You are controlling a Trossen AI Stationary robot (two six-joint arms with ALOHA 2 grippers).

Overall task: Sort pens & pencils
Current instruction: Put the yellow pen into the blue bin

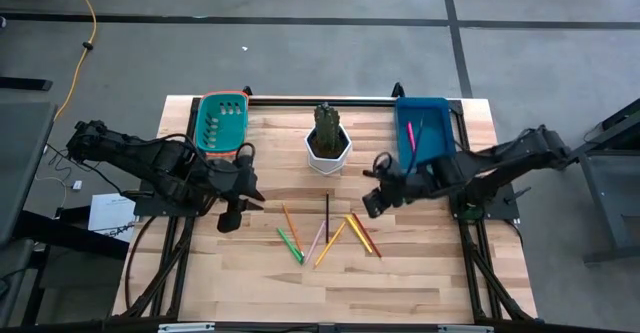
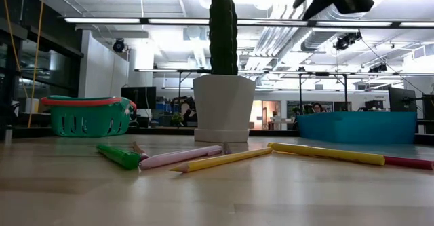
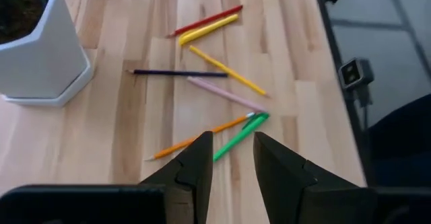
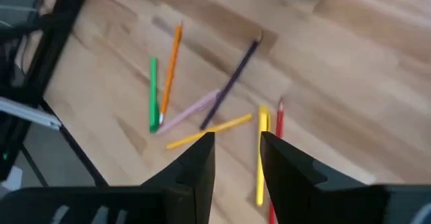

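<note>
The sticks lie scattered flat on the table in front of the cactus pot. The pens there are a green one (image 1: 290, 243) (image 3: 239, 138), a yellow one and a pale pink one (image 1: 317, 238) (image 3: 225, 94). The pencils are orange (image 1: 289, 221), dark (image 1: 326, 216), yellow (image 1: 330, 243) (image 1: 357, 231) and red (image 1: 367, 237). Another pink pen (image 1: 411, 135) lies in the blue bin. My left gripper (image 1: 243, 211) (image 3: 232, 143) hovers open to the left of the pile. My right gripper (image 1: 370, 201) (image 4: 237, 140) hovers open at the pile's right.
A white pot with a cactus (image 1: 328, 143) stands behind the pile at the table's middle. A teal basket (image 1: 222, 123) sits at the far left and a blue bin (image 1: 440, 113) at the far right. Bare wood lies toward the near edge.
</note>
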